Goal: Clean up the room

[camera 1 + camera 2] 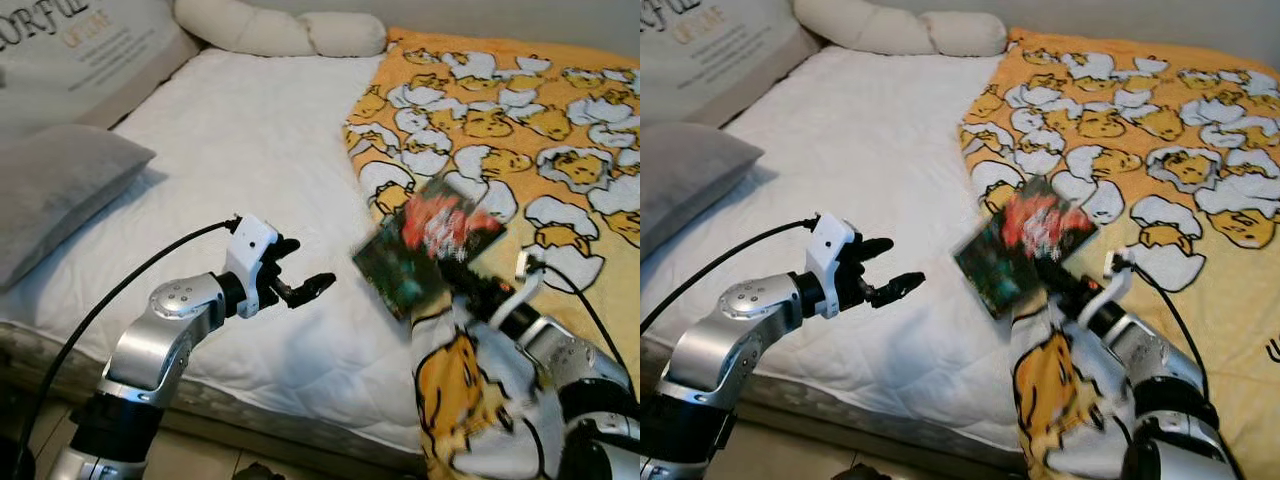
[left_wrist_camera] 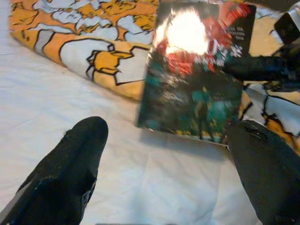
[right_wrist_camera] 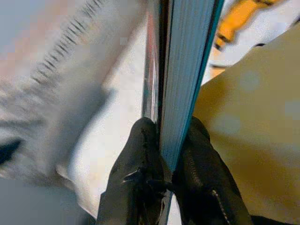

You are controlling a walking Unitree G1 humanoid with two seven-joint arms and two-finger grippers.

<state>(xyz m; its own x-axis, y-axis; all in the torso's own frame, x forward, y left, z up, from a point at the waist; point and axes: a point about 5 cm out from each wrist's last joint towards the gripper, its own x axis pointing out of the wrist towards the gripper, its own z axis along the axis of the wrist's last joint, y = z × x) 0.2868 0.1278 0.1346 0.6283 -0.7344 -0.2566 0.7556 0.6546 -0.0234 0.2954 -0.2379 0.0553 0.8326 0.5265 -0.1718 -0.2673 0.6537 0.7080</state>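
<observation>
Right gripper (image 3: 161, 161) clenched on the book's (image 1: 428, 255) lower edge, fingers pinching both covers, holding it lifted above the white mattress (image 1: 250, 150) right at the edge of the yellow duck blanket (image 1: 540, 130); left gripper (image 2: 164, 168) released, fingers spread, hovering over the sheet just beside the book, facing its cover; judgement: thin glossy book, stiff but light, covers likely slippery; an edge pinch lets it swing or slide, so a grip deeper toward the spine would hold it steadier; picture blurred around the book.
</observation>
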